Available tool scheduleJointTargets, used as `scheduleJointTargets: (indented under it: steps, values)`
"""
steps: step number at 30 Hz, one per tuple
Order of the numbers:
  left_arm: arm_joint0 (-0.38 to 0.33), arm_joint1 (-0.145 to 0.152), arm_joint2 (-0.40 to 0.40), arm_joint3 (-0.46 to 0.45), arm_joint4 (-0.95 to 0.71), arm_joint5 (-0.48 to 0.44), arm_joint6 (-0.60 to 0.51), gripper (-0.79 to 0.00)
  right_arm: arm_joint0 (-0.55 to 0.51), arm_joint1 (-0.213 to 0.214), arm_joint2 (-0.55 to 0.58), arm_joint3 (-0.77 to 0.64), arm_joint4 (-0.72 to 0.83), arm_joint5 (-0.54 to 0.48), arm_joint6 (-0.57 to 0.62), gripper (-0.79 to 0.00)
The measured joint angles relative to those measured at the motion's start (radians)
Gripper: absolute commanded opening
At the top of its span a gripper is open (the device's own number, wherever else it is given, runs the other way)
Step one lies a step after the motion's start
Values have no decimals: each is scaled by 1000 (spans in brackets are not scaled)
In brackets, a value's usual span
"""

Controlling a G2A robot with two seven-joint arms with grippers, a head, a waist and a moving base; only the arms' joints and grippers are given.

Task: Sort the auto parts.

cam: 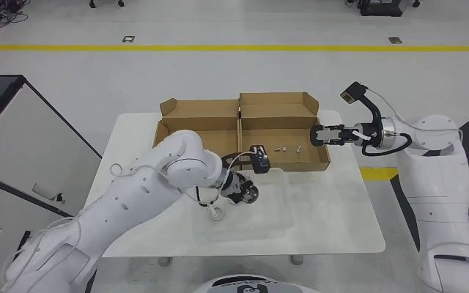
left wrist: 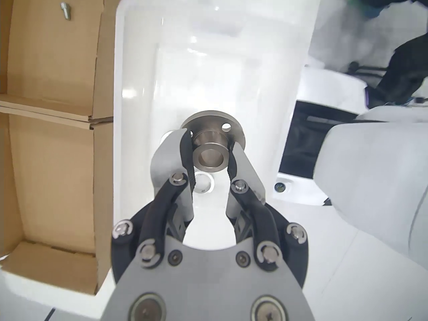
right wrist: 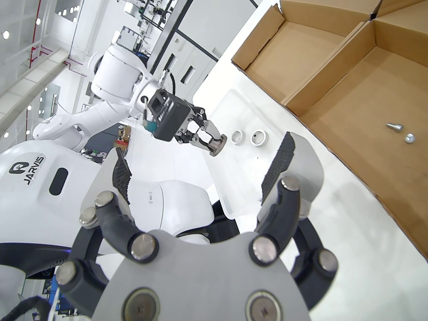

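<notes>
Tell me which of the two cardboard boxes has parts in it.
The box nearer the right pincer: three bolts lie on its floor; the other box shows none.

Bright ceiling lights (right wrist: 5,34) cast glare across the white tray (left wrist: 214,68); wrist-view edges curve.

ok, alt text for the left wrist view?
The left gripper is shut on a flanged metal bushing at a white tray. Beside the tray stand open cardboard boxes, one holding two small fasteners.
</notes>
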Motion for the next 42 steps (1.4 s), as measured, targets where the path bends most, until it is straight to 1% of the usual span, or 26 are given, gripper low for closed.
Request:
scheduleJointTargets:
  steps: [2,6,9,13,17,22,34,36,39,42]
  values:
    - [46,19,-63,1,-58,-54,44,-785,0,0,0,0,0,0,0,0]
    - [116,44,-160,18,-175,-164,126,-785,0,0,0,0,0,0,0,0]
    - [153,58,-218,41,-262,-246,179,-785,0,0,0,0,0,0,0,0]
    - [187,71,-268,71,-384,-342,250,-785,0,0,0,0,0,0,0,0]
    - [203,83,-272,93,-490,-418,327,-785,0,0,0,0,0,0,0,0]
    - [190,99,-232,113,-557,-498,407,-785,0,0,0,0,0,0,0,0]
    - [187,100,-229,113,-553,-505,417,-785,0,0,0,0,0,0,0,0]
    - [201,100,-237,114,-576,-501,452,-785,0,0,0,0,0,0,0,0]
    - [225,105,-264,132,-638,-546,497,-785,0,0,0,0,0,0,0,0]
    - [245,114,-289,144,-702,-593,503,-785,0,0,0,0,0,0,0,0]
